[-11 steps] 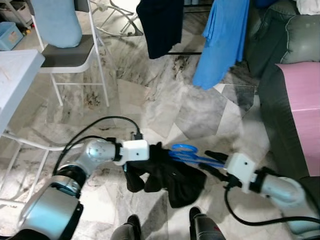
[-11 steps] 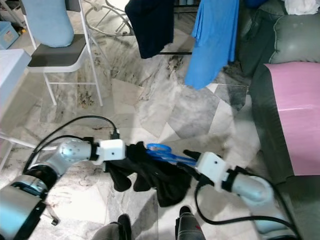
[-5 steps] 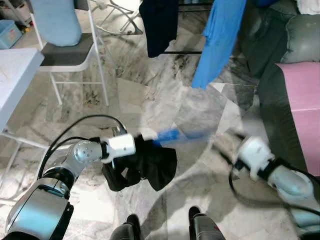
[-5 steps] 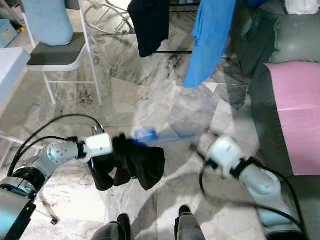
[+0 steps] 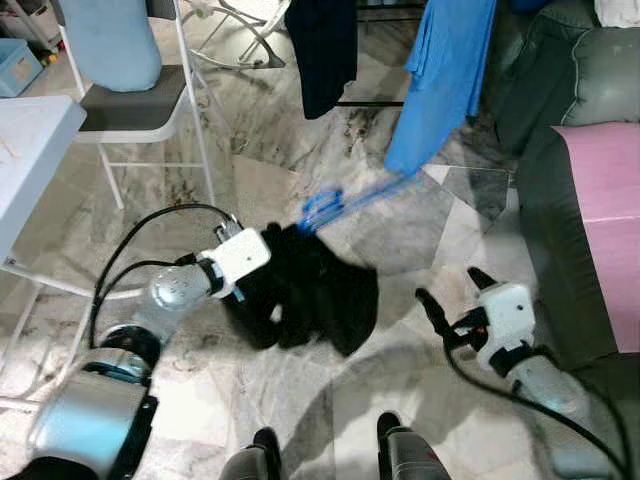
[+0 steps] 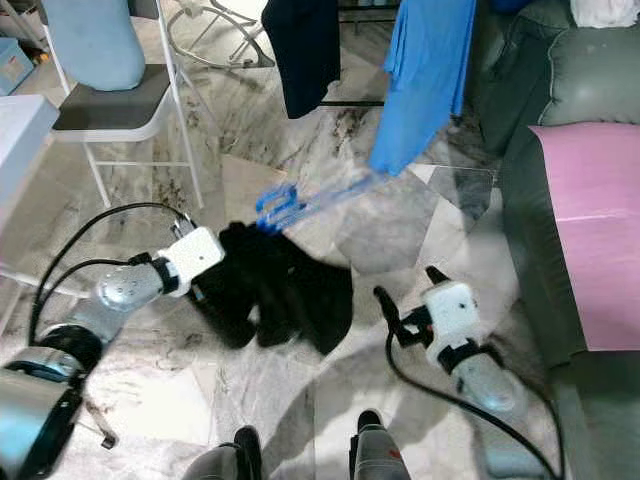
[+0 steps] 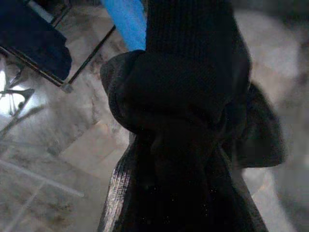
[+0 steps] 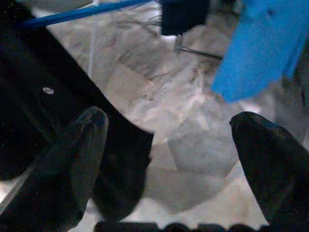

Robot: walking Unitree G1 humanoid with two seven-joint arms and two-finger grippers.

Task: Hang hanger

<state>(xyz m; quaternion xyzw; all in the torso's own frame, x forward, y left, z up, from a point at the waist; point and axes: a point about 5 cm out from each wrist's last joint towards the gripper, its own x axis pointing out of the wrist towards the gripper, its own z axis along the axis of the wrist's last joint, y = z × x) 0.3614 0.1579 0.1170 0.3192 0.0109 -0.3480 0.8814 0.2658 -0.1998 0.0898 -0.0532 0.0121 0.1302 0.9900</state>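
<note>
the left tool (image 5: pixel 262 262) is clamped on a black garment (image 5: pixel 310 290) draped on a blue hanger (image 5: pixel 345 200), held low over the marble floor (image 5: pixel 330 120). the hanger's long axis points up and away towards the hanging blue shirt (image 5: pixel 440 80), its likely rail. the right tool (image 5: pixel 447 292) sits apart, fingers spread, empty.
</note>
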